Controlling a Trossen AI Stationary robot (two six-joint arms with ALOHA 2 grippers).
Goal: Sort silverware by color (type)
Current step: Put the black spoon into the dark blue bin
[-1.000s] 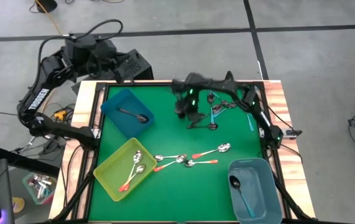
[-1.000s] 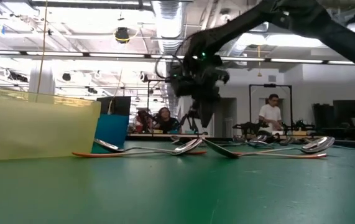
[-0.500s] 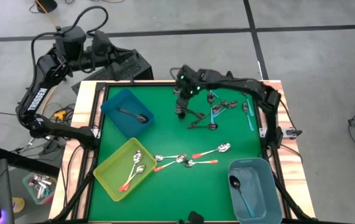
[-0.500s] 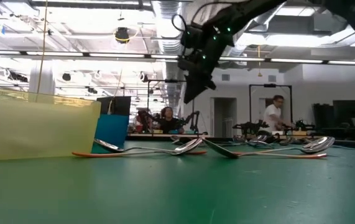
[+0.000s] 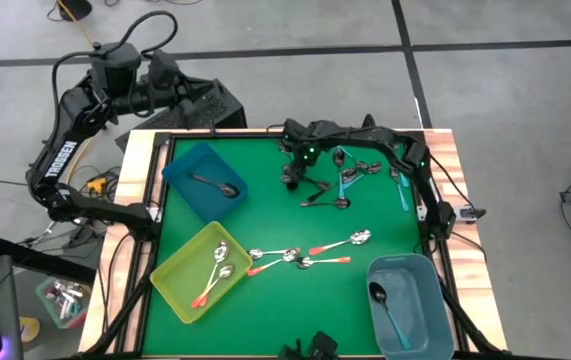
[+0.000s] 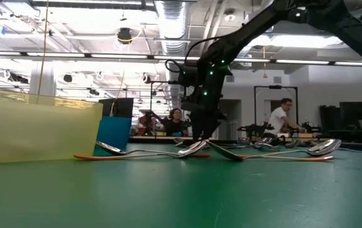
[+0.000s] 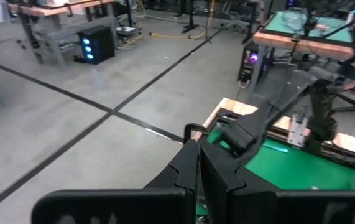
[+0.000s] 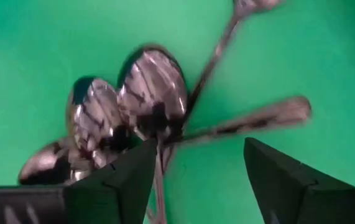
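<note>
Sorting is judged partly done: spoons lie in the yellow bin [image 5: 170,275] and both blue bins. Beyond it, the right end effector [image 5: 293,178], fingers wide and empty, is poised over loose dark grey spoons [image 8: 146,93]. The left end effector is closed, off the table [image 5: 265,210].

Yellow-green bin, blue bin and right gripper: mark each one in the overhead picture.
Yellow-green bin [image 5: 170,283]: high view, on its bare floor near the rim.
Blue bin [image 5: 187,162]: high view, on its bare floor.
Right gripper [image 5: 292,180]: high view, between its fingertips.
</note>
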